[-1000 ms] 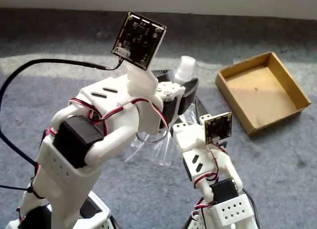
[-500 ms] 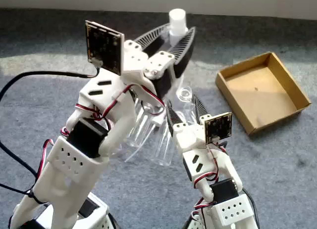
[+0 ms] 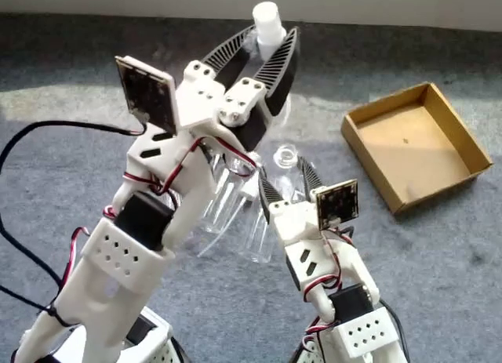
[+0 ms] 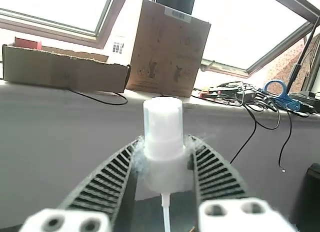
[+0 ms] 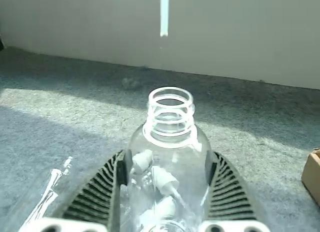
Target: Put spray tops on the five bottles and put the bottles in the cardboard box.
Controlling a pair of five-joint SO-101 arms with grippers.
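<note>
Because the spray top (image 4: 162, 127) is light, hard plastic with a thin, bendy tube (image 4: 164, 212) under it, I am pinching it by its collar between the ribbed fingers of my left gripper (image 4: 164, 142). The cap is standing clear above the fingertips and the tube is hanging down between them.

My right gripper (image 5: 169, 159) is clasping the clear bottle (image 5: 170, 134) around its shoulder, upright, with the open threaded neck poking out past the fingertips. The bottle is looking thin-walled, empty and slick, so I am judging that a hard squeeze would dent it and a loose one would let it twist. Just under the shoulder is the sound place to hold.

My left arm is stretching high and forward, carrying the top well above my right fingers, the tube's end roughly in line with the bottle's mouth. My right arm is sitting low. The cardboard box (image 3: 408, 139) is lying apart, out beyond my right fingers. More bottles (image 3: 235, 214) seem to be lying under my left arm, though it is covering much of them.
</note>
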